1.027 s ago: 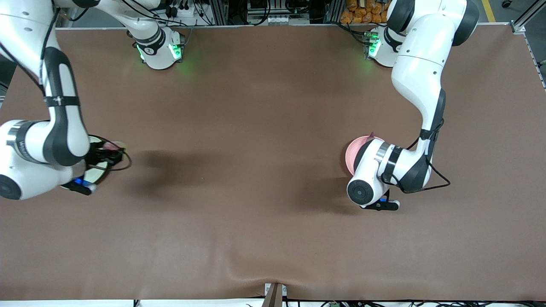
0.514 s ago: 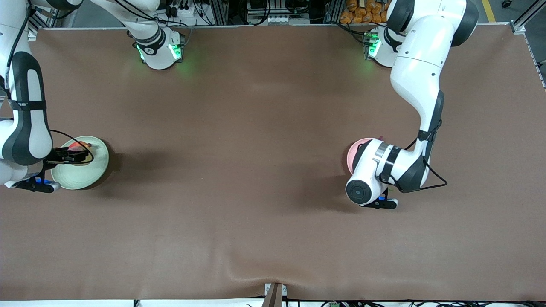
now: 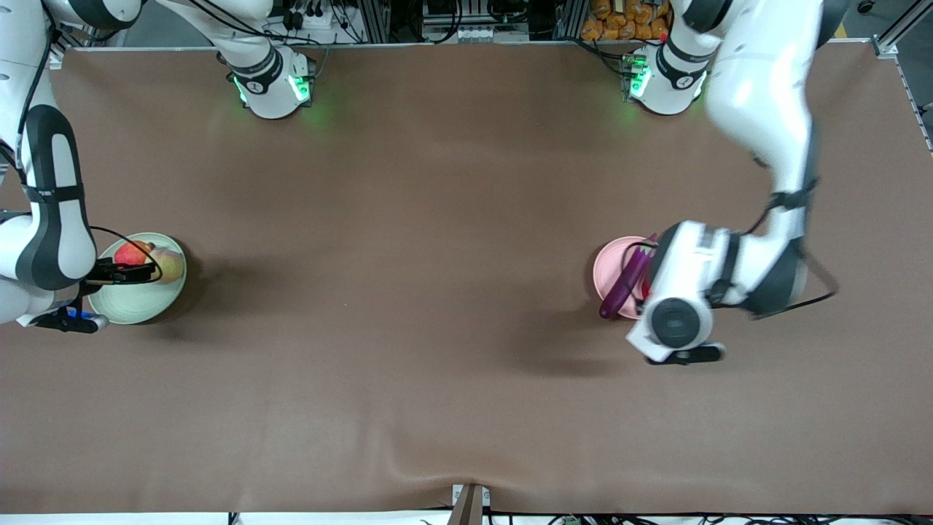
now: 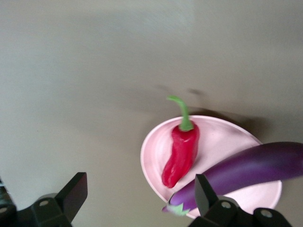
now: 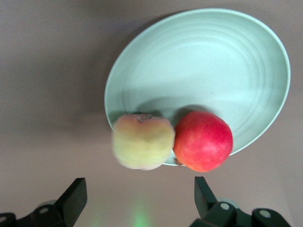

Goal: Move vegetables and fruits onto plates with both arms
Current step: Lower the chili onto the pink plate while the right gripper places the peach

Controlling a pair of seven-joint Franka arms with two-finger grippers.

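Note:
The pale green plate [image 3: 135,302] [image 5: 203,61] lies at the right arm's end of the table. A red apple [image 3: 131,253] [image 5: 203,141] and a yellowish peach [image 3: 169,263] [image 5: 142,142] sit side by side at its rim. My right gripper [image 5: 137,194] hangs open and empty just above them. The pink plate [image 3: 609,266] [image 4: 227,137] lies toward the left arm's end. It holds a red chili [image 4: 182,151] and a purple eggplant [image 3: 625,283] [image 4: 246,172], which overhangs the rim. My left gripper [image 4: 139,194] is open over the plate's edge, holding nothing.
Brown table cloth [image 3: 408,240] stretches between the two plates. The arms' green-lit bases [image 3: 273,87] stand along the table's edge farthest from the front camera. A small clamp [image 3: 470,503] sits at the nearest edge.
The right gripper opened and left the peach beside the apple. The left gripper opened and left the eggplant on the pink plate. The right arm shifted toward its own end, uncovering its plate, while the left arm mostly rose.

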